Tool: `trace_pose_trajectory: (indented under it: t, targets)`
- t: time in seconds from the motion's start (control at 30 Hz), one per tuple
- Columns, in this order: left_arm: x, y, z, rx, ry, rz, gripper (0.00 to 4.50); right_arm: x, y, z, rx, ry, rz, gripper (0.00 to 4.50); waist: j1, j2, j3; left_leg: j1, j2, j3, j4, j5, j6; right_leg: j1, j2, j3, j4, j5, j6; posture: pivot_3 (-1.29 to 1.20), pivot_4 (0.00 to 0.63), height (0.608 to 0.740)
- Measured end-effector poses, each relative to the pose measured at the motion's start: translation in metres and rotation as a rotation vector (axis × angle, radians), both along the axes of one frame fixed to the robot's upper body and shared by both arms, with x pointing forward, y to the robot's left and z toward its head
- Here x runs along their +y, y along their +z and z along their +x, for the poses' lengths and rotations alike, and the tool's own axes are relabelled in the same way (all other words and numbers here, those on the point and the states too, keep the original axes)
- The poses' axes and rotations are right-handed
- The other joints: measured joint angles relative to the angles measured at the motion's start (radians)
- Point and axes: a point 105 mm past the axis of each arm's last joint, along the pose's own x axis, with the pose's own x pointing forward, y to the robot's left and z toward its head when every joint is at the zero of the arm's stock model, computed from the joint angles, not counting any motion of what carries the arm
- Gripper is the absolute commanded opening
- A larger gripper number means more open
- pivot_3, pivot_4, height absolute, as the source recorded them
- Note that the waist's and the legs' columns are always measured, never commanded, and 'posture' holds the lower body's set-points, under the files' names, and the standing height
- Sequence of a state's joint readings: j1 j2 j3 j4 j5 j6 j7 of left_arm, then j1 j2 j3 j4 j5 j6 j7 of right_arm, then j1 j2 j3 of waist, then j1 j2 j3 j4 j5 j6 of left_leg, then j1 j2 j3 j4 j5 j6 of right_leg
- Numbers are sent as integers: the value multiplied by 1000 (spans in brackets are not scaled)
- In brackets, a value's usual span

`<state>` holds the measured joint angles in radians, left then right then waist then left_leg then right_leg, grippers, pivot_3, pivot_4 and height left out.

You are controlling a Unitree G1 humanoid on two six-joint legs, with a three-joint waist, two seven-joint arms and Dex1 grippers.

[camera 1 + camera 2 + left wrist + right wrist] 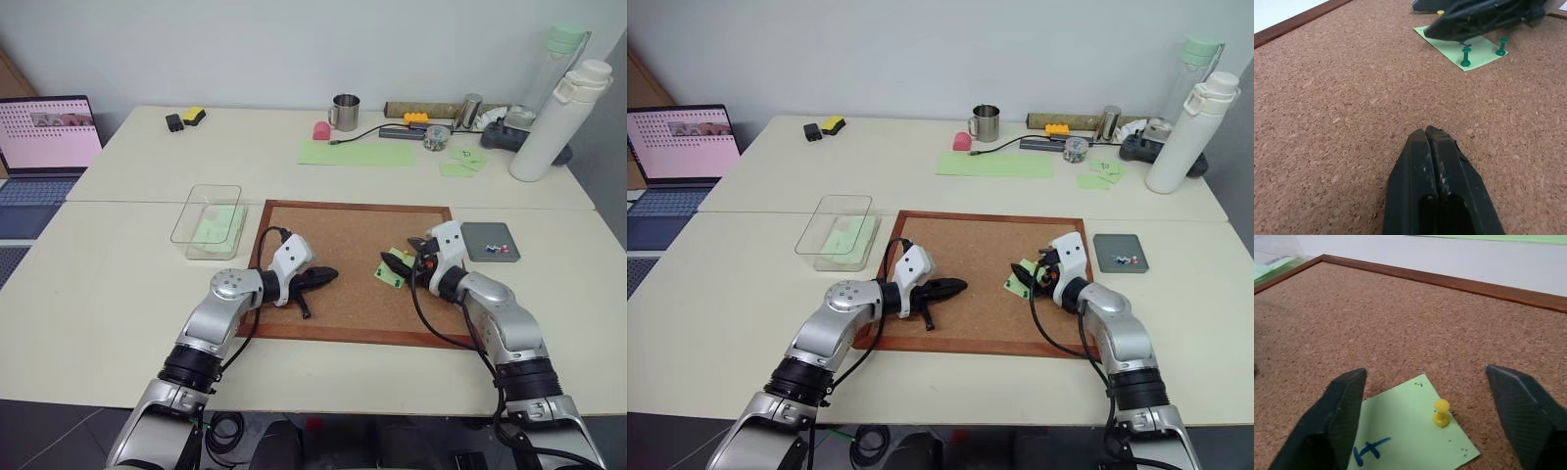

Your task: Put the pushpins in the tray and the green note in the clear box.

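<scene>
Cork board point(353, 245) fills my working area, framed in brown wood. Nearest me, left gripper point(328, 276) rests low over the cork with its fingers pressed together, holding nothing. Right gripper point(1432, 416) has its fingers spread wide on either side of a yellow pushpin point(1441, 412), not touching it yet. That pin stands in the green note point(1410, 440), which lies on the board's right part; two green pushpins point(1465, 56) also stand in the note, seen from the left wrist. I judge the next move is a pinch on the yellow head. Risks: the head is tiny, so the fingers could close beside it, or a slanted pull could lift or tear the note with the other pins still in it. Further right, the tray point(490, 240) already holds a few pins. Off the board's far left corner, the clear box point(208, 220) holds something pale green.
</scene>
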<state>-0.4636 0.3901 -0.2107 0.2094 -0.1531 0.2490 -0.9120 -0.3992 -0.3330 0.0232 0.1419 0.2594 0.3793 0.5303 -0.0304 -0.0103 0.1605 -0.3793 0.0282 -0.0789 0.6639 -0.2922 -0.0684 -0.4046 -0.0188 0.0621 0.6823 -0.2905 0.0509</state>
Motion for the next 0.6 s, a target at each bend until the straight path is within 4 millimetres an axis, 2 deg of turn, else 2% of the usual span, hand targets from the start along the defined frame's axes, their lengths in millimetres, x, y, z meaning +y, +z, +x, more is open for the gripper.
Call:
trace_pose_trajectory:
  t: [0.5,0.53,0.6]
  targets:
    - [0,1,0,-4,5,0,0,-1,-1,1,3,-5,-4,239,0,0,0,0,0,0,0,0,0,0,0,0,0,0,0,0,150,740]
    - [0,1,0,-4,5,0,0,-2,-1,1,3,-9,-4,85,0,0,0,0,0,0,0,0,0,0,0,0,0,0,0,0,150,740]
    - [0,1,0,-4,5,0,0,-3,0,1,0,-9,-4,85,-1,0,0,0,0,0,0,0,0,0,0,0,0,0,0,0,150,740]
